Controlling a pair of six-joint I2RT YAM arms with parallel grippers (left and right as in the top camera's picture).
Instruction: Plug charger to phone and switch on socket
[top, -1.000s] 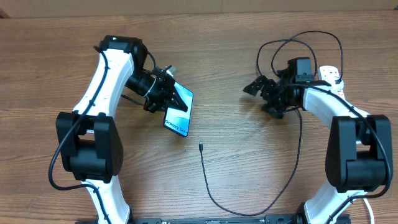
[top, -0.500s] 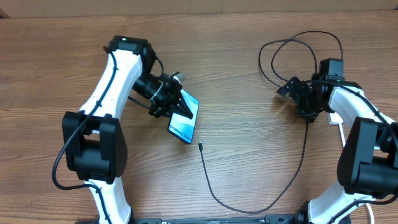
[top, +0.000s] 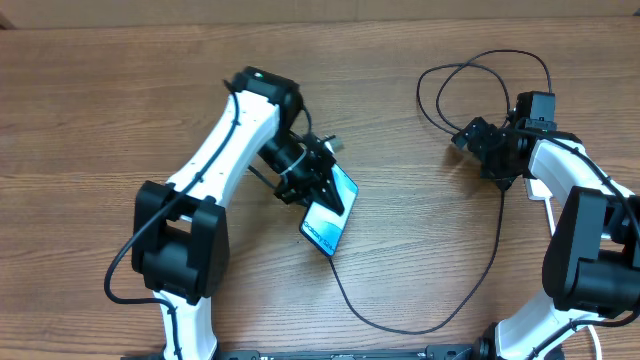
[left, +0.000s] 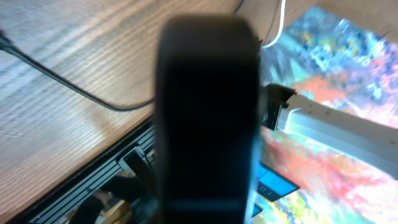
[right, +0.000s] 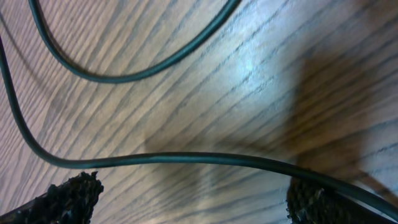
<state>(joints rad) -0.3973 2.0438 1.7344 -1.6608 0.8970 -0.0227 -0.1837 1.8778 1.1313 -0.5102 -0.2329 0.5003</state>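
Phone held at the loose end of the charger

The left jaws are closed on the phone, which is tilted above the desk; the charger's thin end lies just at the phone's lower edge. Far right of the phone, the right jaws stand wide and grip nothing, so the loose end may slide away on the smooth wood. Beyond the desk, a blurred colourful floor.
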